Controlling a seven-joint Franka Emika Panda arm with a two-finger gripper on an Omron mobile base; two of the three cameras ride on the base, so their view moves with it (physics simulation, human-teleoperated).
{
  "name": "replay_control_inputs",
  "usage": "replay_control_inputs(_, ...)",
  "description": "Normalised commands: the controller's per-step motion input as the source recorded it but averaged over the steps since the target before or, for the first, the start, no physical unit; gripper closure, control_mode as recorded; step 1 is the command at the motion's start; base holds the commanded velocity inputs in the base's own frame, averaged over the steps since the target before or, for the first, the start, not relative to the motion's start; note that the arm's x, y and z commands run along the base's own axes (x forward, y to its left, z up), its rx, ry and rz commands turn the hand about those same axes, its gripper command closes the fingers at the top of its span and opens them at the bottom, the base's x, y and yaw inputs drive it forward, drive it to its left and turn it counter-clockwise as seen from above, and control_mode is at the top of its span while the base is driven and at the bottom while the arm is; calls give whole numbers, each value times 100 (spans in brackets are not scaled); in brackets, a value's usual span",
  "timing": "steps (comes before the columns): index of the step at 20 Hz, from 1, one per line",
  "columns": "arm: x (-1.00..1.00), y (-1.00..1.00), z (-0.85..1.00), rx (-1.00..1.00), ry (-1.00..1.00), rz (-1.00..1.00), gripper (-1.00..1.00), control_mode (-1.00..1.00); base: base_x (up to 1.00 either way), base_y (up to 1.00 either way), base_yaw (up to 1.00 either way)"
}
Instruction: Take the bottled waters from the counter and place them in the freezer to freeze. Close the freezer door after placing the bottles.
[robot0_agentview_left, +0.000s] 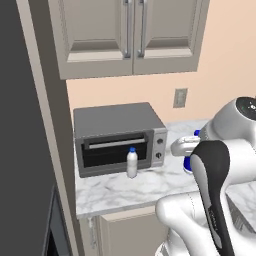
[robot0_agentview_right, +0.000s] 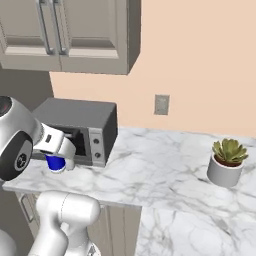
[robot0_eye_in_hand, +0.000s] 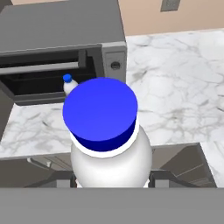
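Two bottled waters show over the marble counter (robot0_agentview_right: 165, 165). One toaster oven (robot0_agentview_left: 117, 137) sits on it, nothing visible inside its dark window. One slim bottle (robot0_agentview_left: 132, 163) stands upright, cap up, just before that oven. The gripper (robot0_eye_in_hand: 112, 179) is clenched on the larger bottle (robot0_eye_in_hand: 109, 144), its blue cap facing the hand camera.

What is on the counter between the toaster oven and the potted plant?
Nothing: in the right base view, bare marble counter runs from the toaster oven to the potted plant.
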Motion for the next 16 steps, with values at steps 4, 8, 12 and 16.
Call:
replay_control_inputs(4,0,0,0,0,0,0,100,100,-4,33,-9)
replay_control_inputs(8,0,0,0,0,0,0,100,100,-36,6,-9)
replay_control_inputs(12,0,0,0,0,0,0,100,100,-77,0,-5)
replay_control_inputs(16,0,0,0,0,0,0,100,100,-80,0,0)
